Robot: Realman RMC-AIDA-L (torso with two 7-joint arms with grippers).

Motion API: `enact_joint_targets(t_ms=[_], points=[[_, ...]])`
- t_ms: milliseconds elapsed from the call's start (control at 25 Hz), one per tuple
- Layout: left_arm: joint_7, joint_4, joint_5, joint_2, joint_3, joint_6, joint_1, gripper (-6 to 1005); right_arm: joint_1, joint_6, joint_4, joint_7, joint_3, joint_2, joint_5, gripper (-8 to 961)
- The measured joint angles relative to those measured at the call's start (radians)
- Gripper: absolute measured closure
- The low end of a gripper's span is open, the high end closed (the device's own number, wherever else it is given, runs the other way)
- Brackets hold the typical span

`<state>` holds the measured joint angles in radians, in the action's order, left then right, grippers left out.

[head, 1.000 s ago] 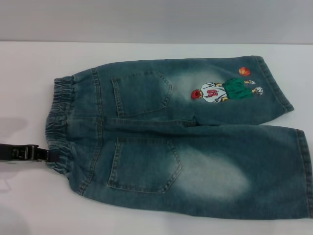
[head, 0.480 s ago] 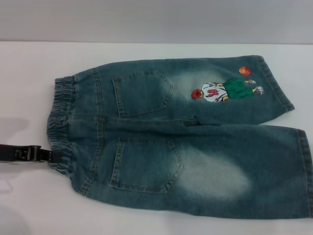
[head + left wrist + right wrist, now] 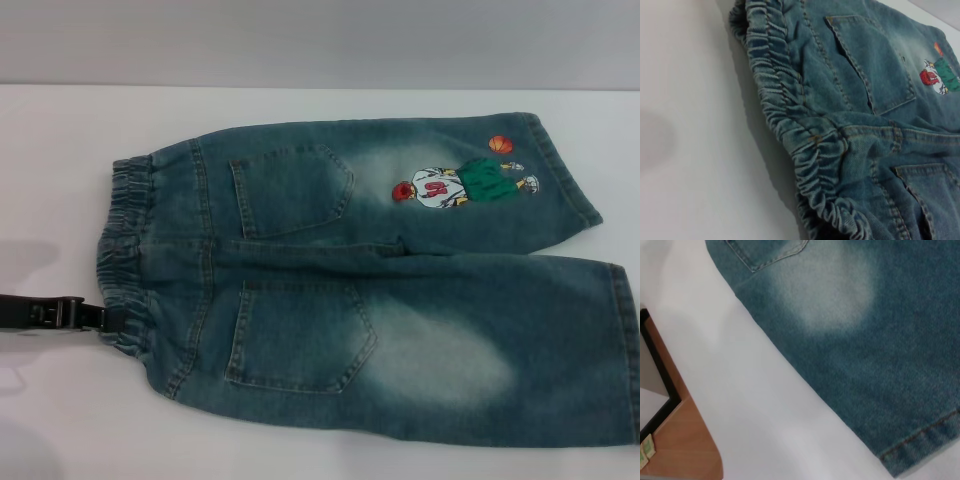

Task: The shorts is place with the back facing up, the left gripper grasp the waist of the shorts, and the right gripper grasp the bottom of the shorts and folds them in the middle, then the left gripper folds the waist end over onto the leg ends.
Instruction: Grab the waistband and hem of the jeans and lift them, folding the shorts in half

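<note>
The shorts (image 3: 380, 290) lie flat on the white table (image 3: 60, 140), back pockets up. The gathered waist (image 3: 125, 250) is at the left and the leg ends (image 3: 622, 350) at the right. An embroidered basketball player (image 3: 460, 185) and an orange ball patch (image 3: 500, 146) mark the far leg. My left gripper (image 3: 105, 319) comes in slanting down from the left and touches the near corner of the waist. In the left wrist view the ruffled waist (image 3: 790, 115) runs close across the picture. The right wrist view looks down on the near leg (image 3: 865, 340) and its hem (image 3: 920, 440). The right gripper is out of view.
Bare white tabletop surrounds the shorts at the left and far side. The right wrist view shows the table's rounded edge, and beyond it a brown wooden surface (image 3: 685, 450) with a black-framed panel (image 3: 660, 385).
My left gripper has crept slightly to the right against the waist corner. The near half of the shorts has shifted a few pixels to the right with it.
</note>
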<state>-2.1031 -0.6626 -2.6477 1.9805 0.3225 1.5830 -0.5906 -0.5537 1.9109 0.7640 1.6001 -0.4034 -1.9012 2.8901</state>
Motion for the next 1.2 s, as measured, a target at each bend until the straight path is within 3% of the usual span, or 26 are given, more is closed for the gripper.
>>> enact_joint_targets(t_ms=[800, 1200], points=[[-0.001, 0.002, 0.0, 0.003, -0.001, 0.0, 0.002, 917, -0.013, -0.043, 0.001, 0.021, -0.033, -0.031, -0.002, 252], [-0.001, 0.002, 0.0, 0.007, 0.001, -0.005, 0.002, 913, -0.036, -0.044, 0.002, 0.023, -0.032, -0.036, -0.007, 252]])
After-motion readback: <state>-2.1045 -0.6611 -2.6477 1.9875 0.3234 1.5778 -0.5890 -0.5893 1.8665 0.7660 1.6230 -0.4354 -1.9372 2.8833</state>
